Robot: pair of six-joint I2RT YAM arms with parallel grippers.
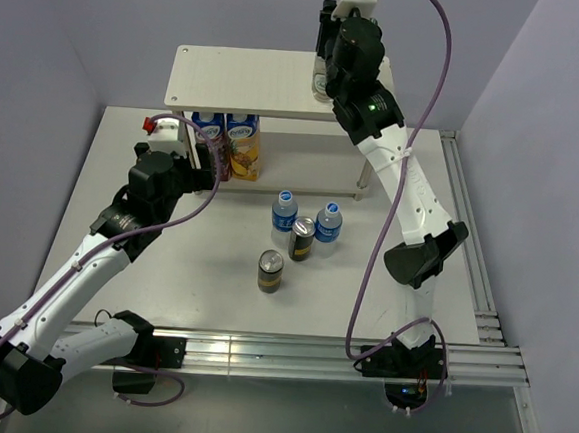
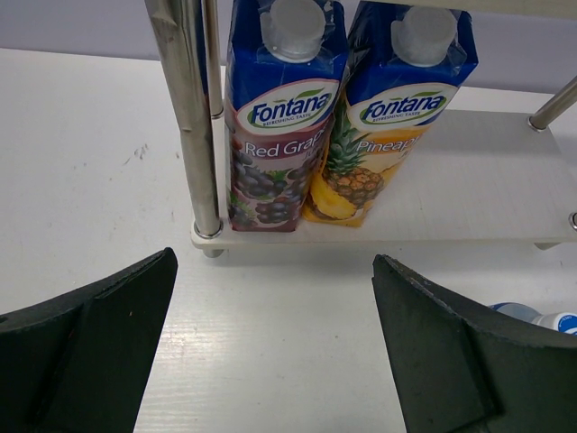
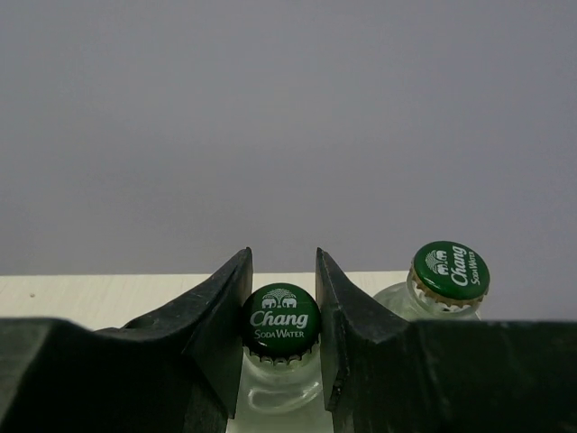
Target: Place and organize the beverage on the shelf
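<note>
1. The right arm rises from its base at the table's near edge. Its elbow juts out to the right, and the forearm reaches back over the right end of the pale beige two-tier wooden shelf.
2. The right gripper is clamped on a clear glass bottle with a green crown cap, one finger on each side of the cap. The bottle is upright at the right end of the top board, but its base is hidden.
3. That cap reads "Chang Soda Water" under two small elephants. A second identical green-capped glass bottle stands just beside it with the same wording.
4. The left arm stretches diagonally from the near left corner, its wrist high by the shelf's left front leg. The left gripper faces the lower board with its jaws wide apart and holds nothing.
5. On the lower board, two tall blue juice cartons touch side by side. Both are marked "Fontana": the grape carton reads "Red Grape", and the pineapple carton reads "Pineap…", the rest cut off.
6. Two blue-capped plastic water bottles and two dark cans stand on the white table in front of the shelf. Their labels are too small to read.
</note>
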